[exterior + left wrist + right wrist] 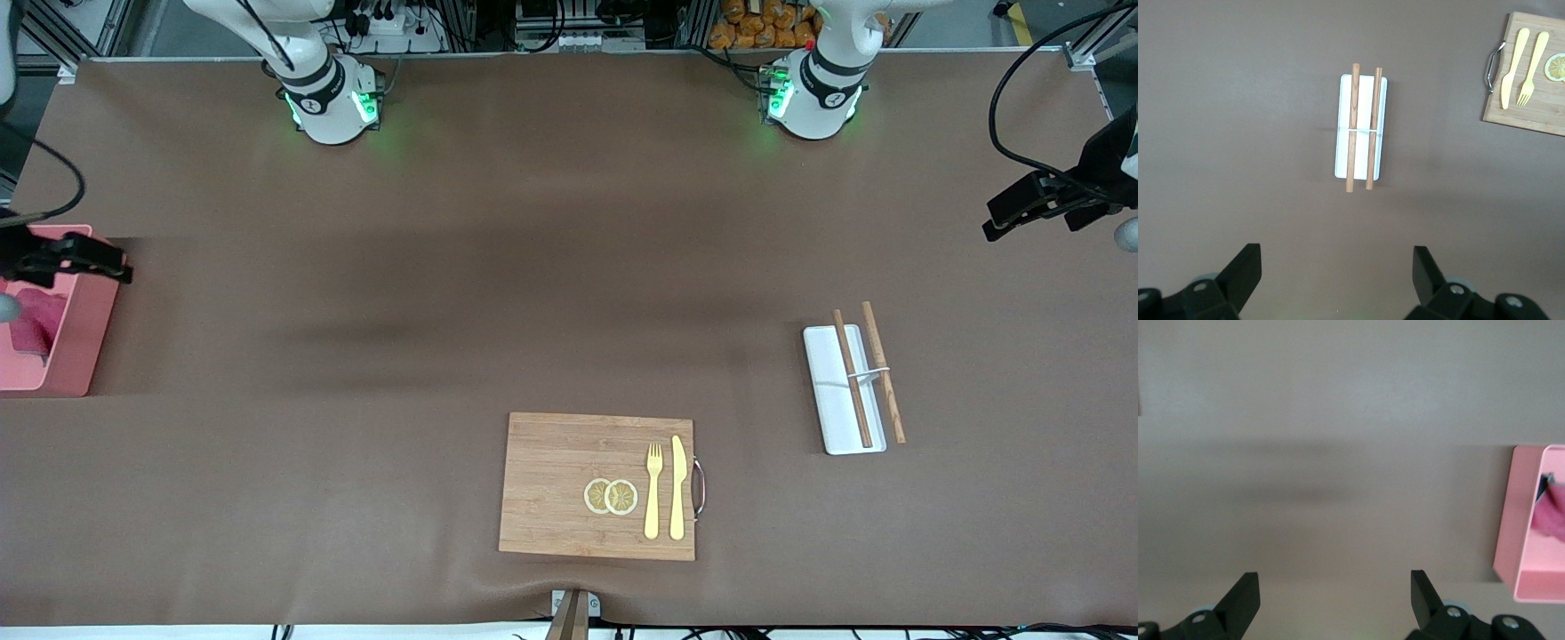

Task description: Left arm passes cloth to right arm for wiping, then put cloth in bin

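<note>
The crimson-pink cloth point(31, 324) lies inside the pink bin point(76, 342) at the right arm's end of the table. It also shows in the right wrist view point(1553, 513), inside the bin point(1521, 520). My right gripper point(98, 262) hangs in the air by the bin's wall, open and empty point(1335, 583), with bare table under it. My left gripper point(1000, 222) hangs open and empty point(1337, 257) at the left arm's end of the table, over bare table near the white tray.
A white tray point(831, 418) with two wooden chopsticks point(853, 378) lies toward the left arm's end; it also shows in the left wrist view point(1381, 127). A wooden cutting board point(551, 480) with fork, knife and lemon slices lies near the front camera.
</note>
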Tool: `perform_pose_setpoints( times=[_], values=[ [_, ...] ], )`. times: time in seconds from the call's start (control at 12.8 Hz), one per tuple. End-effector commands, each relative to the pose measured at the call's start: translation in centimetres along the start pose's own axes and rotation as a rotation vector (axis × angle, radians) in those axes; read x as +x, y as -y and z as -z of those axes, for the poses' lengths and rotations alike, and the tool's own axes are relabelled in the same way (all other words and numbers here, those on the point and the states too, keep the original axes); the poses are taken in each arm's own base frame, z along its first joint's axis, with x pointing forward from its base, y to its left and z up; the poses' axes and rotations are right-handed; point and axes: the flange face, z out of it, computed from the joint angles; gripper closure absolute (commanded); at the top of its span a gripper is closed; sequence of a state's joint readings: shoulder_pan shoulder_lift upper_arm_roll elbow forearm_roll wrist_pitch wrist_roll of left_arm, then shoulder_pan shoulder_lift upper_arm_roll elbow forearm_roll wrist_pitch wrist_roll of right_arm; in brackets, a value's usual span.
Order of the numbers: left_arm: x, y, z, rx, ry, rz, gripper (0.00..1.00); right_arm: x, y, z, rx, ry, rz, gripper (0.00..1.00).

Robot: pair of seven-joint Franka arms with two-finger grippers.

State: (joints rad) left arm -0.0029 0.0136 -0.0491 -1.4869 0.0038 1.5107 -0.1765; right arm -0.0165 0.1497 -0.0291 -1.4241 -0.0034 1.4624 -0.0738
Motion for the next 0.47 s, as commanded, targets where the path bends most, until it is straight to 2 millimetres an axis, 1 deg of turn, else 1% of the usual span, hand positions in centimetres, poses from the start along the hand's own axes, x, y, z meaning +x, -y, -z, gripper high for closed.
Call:
perform_pose_setpoints(
  times=[0.0, 0.08, 0.23, 0.39],
  values=[
    [-0.5, 0.1, 0.5, 0.005, -0.014, -0.011, 0.00, -4.0, 2.1, 1.3, 0.008, -0.006, -0.072, 0.00],
    [-0.5, 0.1, 0.5, 0.005, -0.014, -0.011, 0.00, -4.9, 2.1, 1.7, 0.018, -0.012, -0.075, 0.00],
    [-0.4, 0.1, 0.4, 0.006, -0.011, -0.011, 0.00, -5.3, 1.6, 2.3, 0.035, -0.036, -0.087, 0.00],
    [-0.5, 0.0, 0.4, 0.006, -0.011, -0.015, 0.00, -5.4, 0.4, 2.9, 0.037, -0.049, -0.108, 0.00]
  ],
)
